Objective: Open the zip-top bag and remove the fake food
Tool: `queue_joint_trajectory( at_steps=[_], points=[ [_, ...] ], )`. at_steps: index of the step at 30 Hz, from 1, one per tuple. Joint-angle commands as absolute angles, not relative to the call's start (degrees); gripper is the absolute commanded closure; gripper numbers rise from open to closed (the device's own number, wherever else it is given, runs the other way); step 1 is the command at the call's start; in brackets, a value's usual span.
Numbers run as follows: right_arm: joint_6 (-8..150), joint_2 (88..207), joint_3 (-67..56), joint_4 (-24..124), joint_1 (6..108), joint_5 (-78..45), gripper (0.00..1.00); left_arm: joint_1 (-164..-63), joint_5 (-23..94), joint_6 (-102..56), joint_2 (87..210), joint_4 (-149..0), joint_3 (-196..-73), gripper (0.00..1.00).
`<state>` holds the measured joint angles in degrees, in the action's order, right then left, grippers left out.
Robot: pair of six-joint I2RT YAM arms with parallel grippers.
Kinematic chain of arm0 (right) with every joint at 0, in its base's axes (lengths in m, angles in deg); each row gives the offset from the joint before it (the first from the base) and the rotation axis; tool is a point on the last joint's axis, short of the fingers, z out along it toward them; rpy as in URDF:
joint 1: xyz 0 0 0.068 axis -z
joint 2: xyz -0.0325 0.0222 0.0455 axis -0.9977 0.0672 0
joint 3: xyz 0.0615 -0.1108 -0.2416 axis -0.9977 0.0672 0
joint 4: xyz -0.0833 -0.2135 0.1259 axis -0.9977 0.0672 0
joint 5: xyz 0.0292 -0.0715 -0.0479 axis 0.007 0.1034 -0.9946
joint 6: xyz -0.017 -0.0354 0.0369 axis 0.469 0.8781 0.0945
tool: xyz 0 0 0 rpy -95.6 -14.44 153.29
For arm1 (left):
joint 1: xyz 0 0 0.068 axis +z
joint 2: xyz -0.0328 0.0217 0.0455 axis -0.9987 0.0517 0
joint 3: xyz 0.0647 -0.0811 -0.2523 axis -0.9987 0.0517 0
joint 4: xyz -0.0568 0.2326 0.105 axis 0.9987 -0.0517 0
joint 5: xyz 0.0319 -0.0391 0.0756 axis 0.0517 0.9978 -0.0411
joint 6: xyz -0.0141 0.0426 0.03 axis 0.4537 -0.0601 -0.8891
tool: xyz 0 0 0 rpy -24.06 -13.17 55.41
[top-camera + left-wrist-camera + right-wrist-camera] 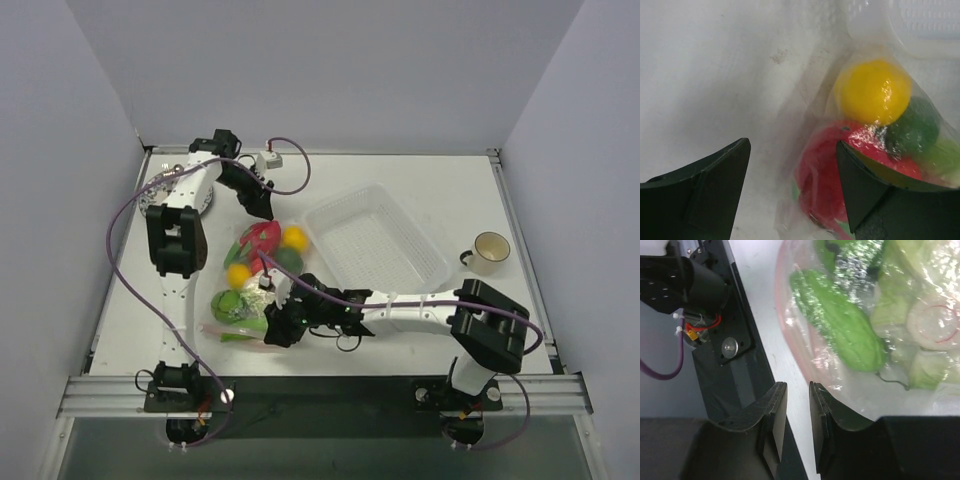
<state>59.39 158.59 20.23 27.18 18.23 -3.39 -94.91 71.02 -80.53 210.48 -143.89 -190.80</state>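
The zip-top bag (250, 285) lies left of centre, full of fake food: a yellow ball (872, 92), a red piece (822, 185), a dark green piece (915, 127), a green pod (845, 325) and pale cauliflower (925, 325). My left gripper (262, 208) is open at the bag's far end. Its fingers (715, 190) stand wide apart with the bag's end and the red piece between them (794, 145). My right gripper (278, 330) is at the bag's near end beside the pink zip strip (782, 305). Its jaws (797, 386) leave a narrow gap showing only bare table.
A rigid clear tray (375, 240) stands right of the bag, its corner close to the yellow ball (920, 25). A mug (490, 250) is at the far right. A round disc (160, 190) lies back left. The metal rail (320, 390) runs along the near edge.
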Motion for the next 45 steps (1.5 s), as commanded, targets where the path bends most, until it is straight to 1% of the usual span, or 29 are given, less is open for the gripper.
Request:
queue_joint_trajectory(
  at_steps=[1,3,6,7,10,11,13,14,17,20,24,27,29,32,33,35,36,39,41,45],
  points=[
    [56.31,161.32,18.22,21.6,20.4,4.68,0.74,-92.23,75.39,-90.28,207.82,-155.56,-189.69,0.2],
    [56.31,162.99,17.78,22.3,20.76,5.04,0.74,-91.26,76.18,-92.82,206.85,-157.67,-187.24,0.21],
    [56.57,164.14,17.78,23.7,21.9,2.94,0.75,-89.24,76.45,-96.16,204.04,-158.38,-181.11,0.29],
    [56.66,164.49,17.52,24.41,22.94,2.41,0.75,-88.54,76.1,-96.79,202.64,-158.38,-179.51,0.35],
    [57.19,164.93,17.34,26.34,24.79,0.56,0.75,-85.47,74.43,-98.72,199.83,-157.94,-173.11,0.39],
    [58.06,164.84,17.17,26.7,25.76,0.38,0.75,-84.84,73.82,-99.16,199.12,-157.94,-171.34,0.44],
    [59.12,164.76,16.55,27.84,26.82,-1.02,0.75,-82.21,73.73,-101.1,196.49,-158.03,-166.26,0.48],
    [59.64,164.84,15.33,28.28,27.78,-1.37,0.75,-81.24,73.46,-101.45,195.6,-157.51,-164.65,0.53],
    [61.49,165.98,12.69,30.04,29.1,-1.99,0.75,-77.64,72.68,-103.29,192.09,-156.8,-158.16,0.61],
    [63.07,168.0,8.56,32.23,30.77,-2.61,0.75,-73.95,71.1,-104.35,188.31,-155.49,-152.36,0.65],
    [65.27,169.85,2.59,34.96,32.97,-4.01,0.74,-67.71,69.95,-105.85,183.57,-155.21,-148.82,0.73],
    [66.15,169.94,-0.14,37.85,33.76,-6.2,0.73,-63.75,68.63,-107.69,180.41,-157.15,-146.19,0.76],
    [66.5,168.19,0.11,39.96,33.68,-10.24,0.71,-61.2,66.7,-108.48,178.2,-156.98,-142.25,0.78],
    [66.85,163.1,4.32,41.02,32.37,-17.7,0.66,-58.04,63.63,-108.83,173.37,-153.73,-136.89,0.82],
    [67.12,161.43,5.46,41.64,31.49,-20.25,0.64,-57.34,62.92,-109.01,171.09,-152.16,-133.38,0.82],
    [67.38,156.86,8.89,42.87,28.42,-27.19,0.61,-55.93,60.99,-109.71,168.97,-150.92,-129.76,0.84],
    [67.21,155.54,9.86,43.22,27.53,-28.43,0.6,-55.66,60.63,-109.8,167.13,-149.95,-126.7,0.84],
    [66.07,151.58,13.73,44.28,23.75,-32.04,0.57,-54.78,59.93,-110.86,164.57,-149.51,-122.73,0.85],
    [65.63,151.13,15.84,44.98,21.73,-34.58,0.57,-54.52,59.58,-110.86,163.61,-148.63,-121.66,0.85],
    [65.89,153.23,16.81,44.89,21.81,-36.88,0.56,-54.08,58.35,-110.16,163.16,-146.69,-121.4,0.86]
  ],
)
